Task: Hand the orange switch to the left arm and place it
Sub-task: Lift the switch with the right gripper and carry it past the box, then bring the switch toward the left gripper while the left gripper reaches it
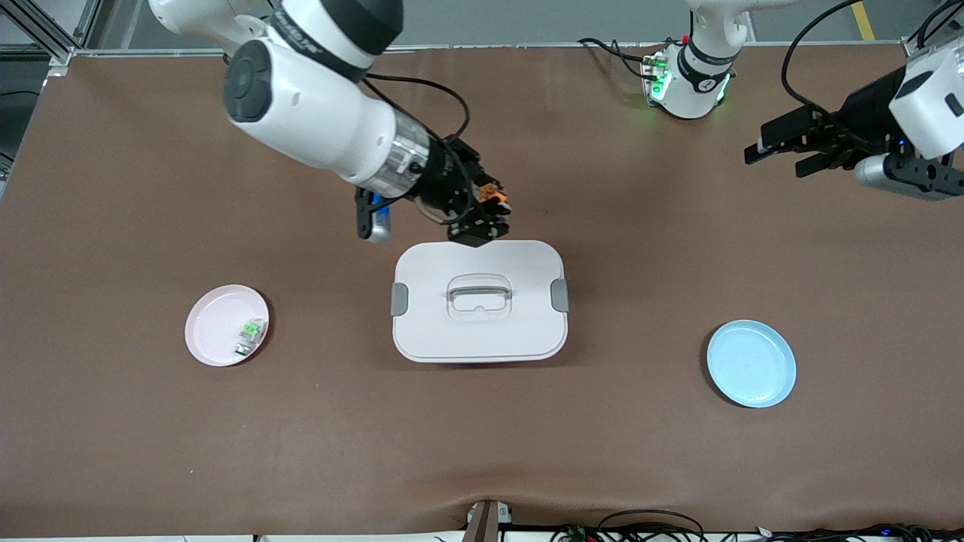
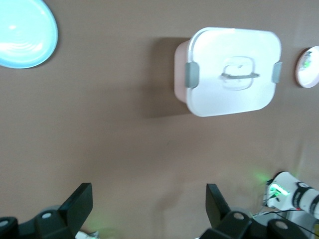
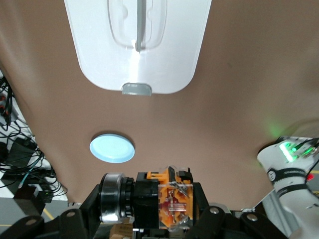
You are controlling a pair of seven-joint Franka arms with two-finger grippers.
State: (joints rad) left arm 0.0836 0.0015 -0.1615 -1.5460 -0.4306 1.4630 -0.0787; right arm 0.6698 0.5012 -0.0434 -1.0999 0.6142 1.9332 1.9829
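Observation:
My right gripper is shut on the orange switch, a black-and-orange push-button, and holds it in the air over the table just past the box's edge nearest the robots. In the right wrist view the switch lies sideways between the fingers. The white box with grey side latches stands mid-table; it also shows in the left wrist view and the right wrist view. My left gripper is open and empty, held high over the left arm's end of the table.
A pink plate holding a small green-and-silver switch lies toward the right arm's end. A light blue plate lies toward the left arm's end. The left arm's base stands at the table's back edge.

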